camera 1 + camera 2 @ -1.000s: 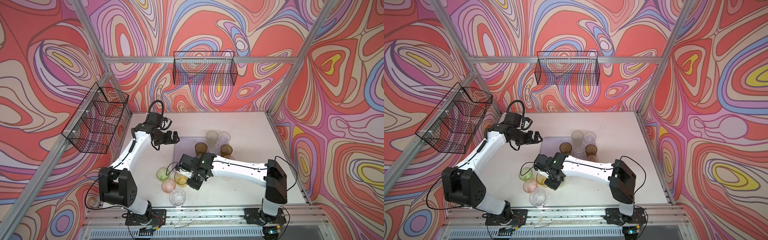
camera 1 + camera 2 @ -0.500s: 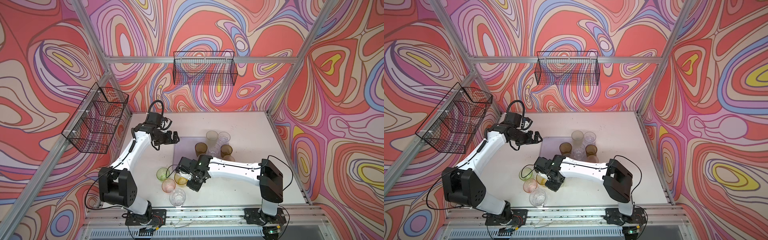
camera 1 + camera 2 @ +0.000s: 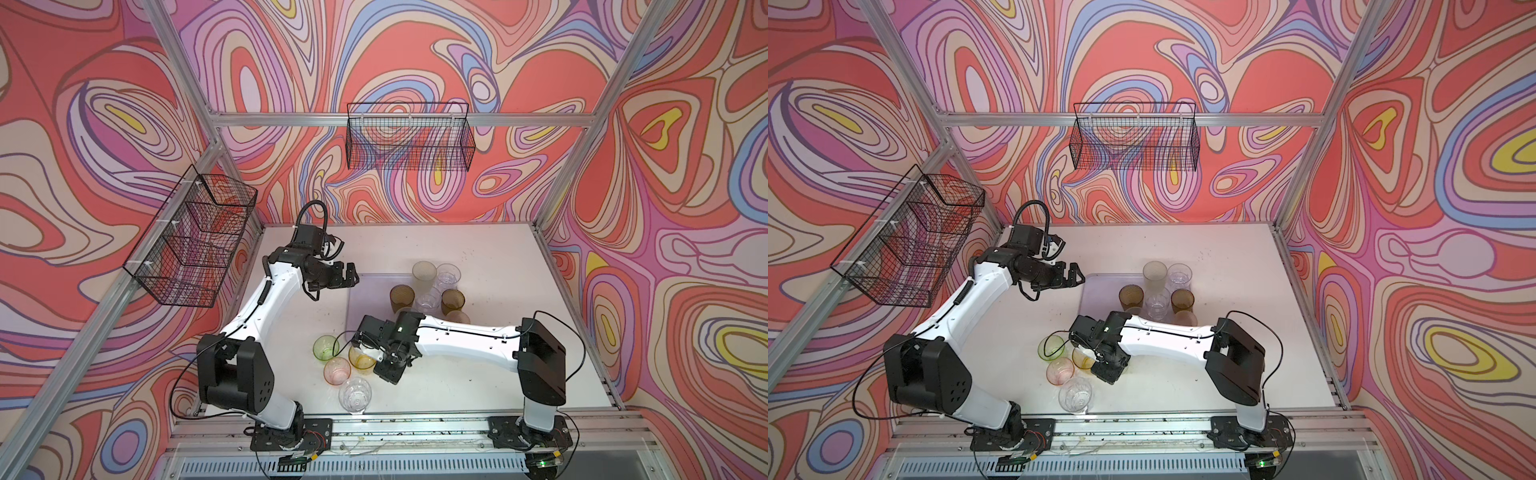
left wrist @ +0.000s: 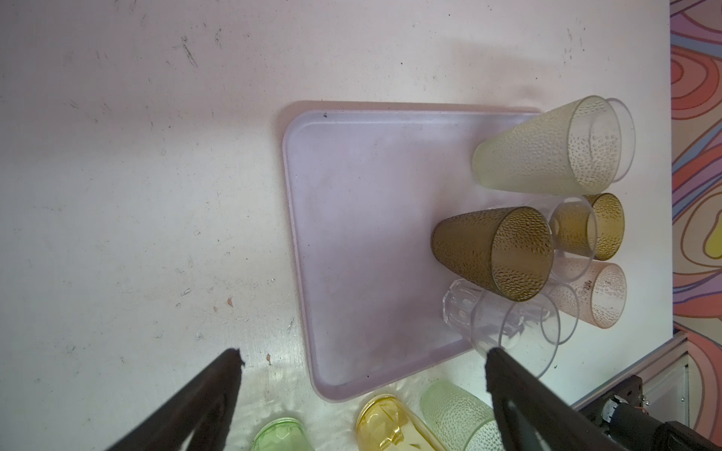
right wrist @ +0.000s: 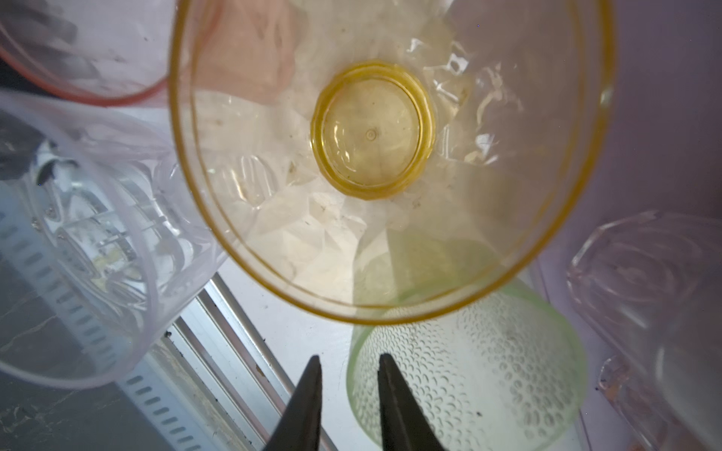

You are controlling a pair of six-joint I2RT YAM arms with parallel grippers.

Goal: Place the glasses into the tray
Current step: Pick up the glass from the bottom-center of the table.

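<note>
Beside the tray (image 3: pixel 365 299) | wrist-only: right end effector (image 5: pixel 349 357) narrow at pale green textured glass, grip unclear | left end effector (image 4: pixel 363 353) released

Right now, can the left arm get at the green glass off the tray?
Probably yes: the left hand is open, with bare table between it and the green glass, though the right hand is at the pale green textured glass nearby.

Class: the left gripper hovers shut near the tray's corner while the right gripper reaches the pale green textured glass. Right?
No: the left gripper is open, not shut, as the left wrist view shows. It hovers near the tray's corner; the right gripper reaches the pale green textured glass.
</note>
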